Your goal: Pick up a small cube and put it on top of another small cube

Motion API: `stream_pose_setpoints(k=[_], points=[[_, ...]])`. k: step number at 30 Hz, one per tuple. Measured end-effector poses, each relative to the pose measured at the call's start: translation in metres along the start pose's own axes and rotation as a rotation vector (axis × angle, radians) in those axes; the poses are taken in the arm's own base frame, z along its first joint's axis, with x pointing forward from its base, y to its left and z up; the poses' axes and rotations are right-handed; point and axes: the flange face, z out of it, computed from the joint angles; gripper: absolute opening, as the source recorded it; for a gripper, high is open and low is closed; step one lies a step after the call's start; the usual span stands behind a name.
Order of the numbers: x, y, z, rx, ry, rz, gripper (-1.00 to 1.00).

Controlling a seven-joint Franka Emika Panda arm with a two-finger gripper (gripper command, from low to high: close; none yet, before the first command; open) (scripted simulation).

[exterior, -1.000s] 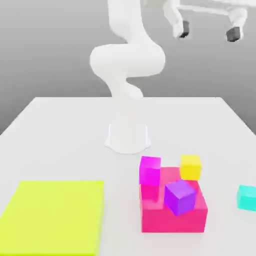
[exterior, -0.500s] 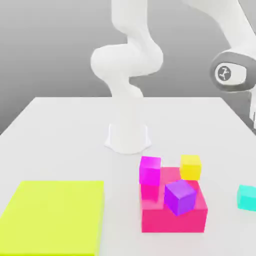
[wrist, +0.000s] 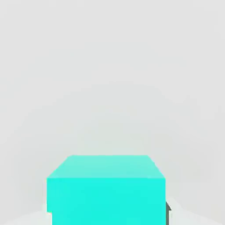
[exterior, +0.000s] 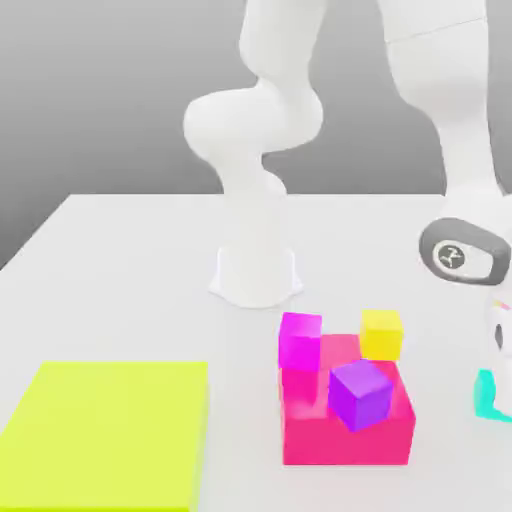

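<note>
At the exterior view's left, a flat yellow-green slab point(exterior: 105, 430) lies on the white bench point(exterior: 130, 260), close to the near edge and well apart from the other items.

Centre, further back: the arm's white base point(exterior: 256, 275) stands upright on the bench. The arm rises from it, passes out of the top of the view and comes down again on the exterior view's right.

Right of centre, nearer the camera: a large pink block point(exterior: 345, 435) rests on the bench.
- A magenta cube point(exterior: 300, 340) sits at the block's far left corner, upright, and touches the block.
- A purple cube point(exterior: 360, 393) rests on the block's upper face, turned and tilted against the block's edges.
- A yellow cube point(exterior: 381, 333) stands at the block's far right corner. It rests on the block.

Far right: the small cube point(exterior: 486, 395), cyan, sits on the bench at the edge of the exterior view, apart from the pink block. The arm's hand is directly over it and covers part of it, with the tool point(exterior: 500, 362) pointing down at the cube.

In the hand view the small cube point(wrist: 105, 189) is very close to the camera, square-on, with bare bench behind it.

Tool state: cannot tell from these views whether it stands wide or has closed on the cube. The cube's underside is level with the bench surface in the exterior view.
</note>
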Motion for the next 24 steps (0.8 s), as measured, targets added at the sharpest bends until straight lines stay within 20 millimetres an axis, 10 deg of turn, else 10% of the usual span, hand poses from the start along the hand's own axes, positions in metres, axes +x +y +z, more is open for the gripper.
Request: stream_pose_setpoints(k=[5, 15, 20, 21, 24], points=[[0.003, 0.015, -0.058, -0.008, 0.001, 0.03, -1.0], [-0.019, 0.212, -0.174, -0.014, 0.0, 0.466, -1.0], [-0.03, 0.235, -0.14, 0.001, -0.001, 0.523, -1.0], [-0.031, 0.235, -0.13, 0.001, -0.001, 0.523, 1.0], [-0.031, 0.235, -0.13, 0.001, -0.001, 0.523, 1.0]])
